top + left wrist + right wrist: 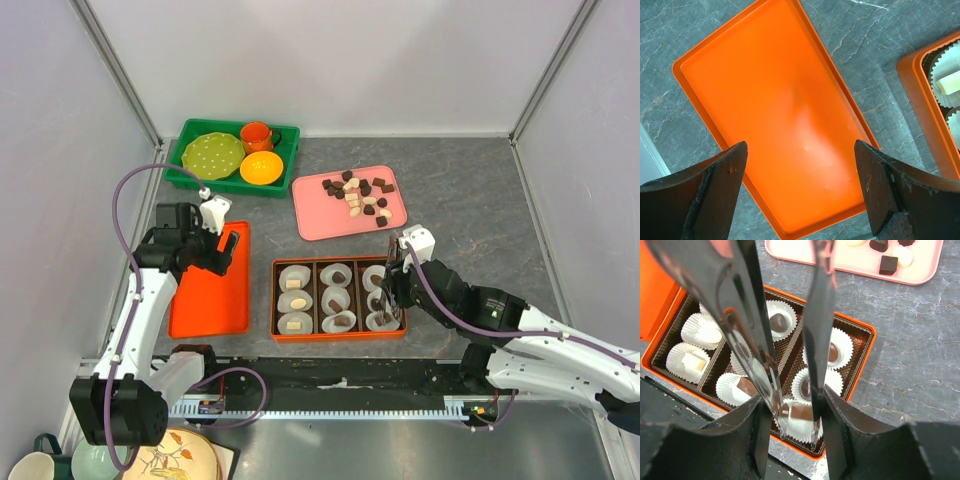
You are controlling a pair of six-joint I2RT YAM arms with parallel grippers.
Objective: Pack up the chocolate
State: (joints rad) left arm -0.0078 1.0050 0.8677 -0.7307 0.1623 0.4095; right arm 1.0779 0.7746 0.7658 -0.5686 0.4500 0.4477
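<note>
The orange box (339,262) holds white paper cups, several with a chocolate in them. Loose dark, brown and cream chocolates (360,195) lie on the pink tray (315,215). My right gripper (392,290) is shut on metal tongs (815,315) over the box's near right corner. In the right wrist view the gripper (795,407) has the tong tips on either side of a brown square chocolate (801,412) that sits in a cup. My left gripper (800,190) is open and empty above the orange lid (780,100).
A green bin (190,135) with a green plate, an orange cup and a yellow bowl stands at the back left. Mugs and a patterned plate (180,460) sit off the table's near left. White walls close in three sides.
</note>
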